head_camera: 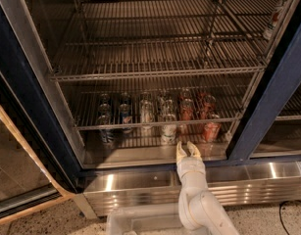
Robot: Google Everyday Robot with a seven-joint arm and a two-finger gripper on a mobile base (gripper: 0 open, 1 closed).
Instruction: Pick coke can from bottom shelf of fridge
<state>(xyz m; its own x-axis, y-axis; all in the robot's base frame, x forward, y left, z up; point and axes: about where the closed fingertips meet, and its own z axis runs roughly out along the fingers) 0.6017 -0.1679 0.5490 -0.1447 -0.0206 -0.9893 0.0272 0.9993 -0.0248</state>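
The fridge (pixel 273 99) stands open, with a dark blue frame and wire racks. On its bottom shelf (pixel 130 156) several cans stand in rows. The coke can (pixel 211 130) is red and stands upright at the front right, with more red cans (pixel 186 112) behind it. A white can (pixel 168 132) stands to its left, and dark blue cans (pixel 106 132) further left. My gripper (pixel 187 151) is open and empty at the shelf's steel front strip. It sits below and between the white can and the coke can, touching neither.
Empty wire racks (pixel 155 70) span the fridge above. A ribbed steel base panel (pixel 140 186) runs below the shelf. A pale bin (pixel 140 220) sits in front of my arm. The glass door (pixel 22 151) hangs open at the left. A bottle (pixel 273 17) stands at the upper right.
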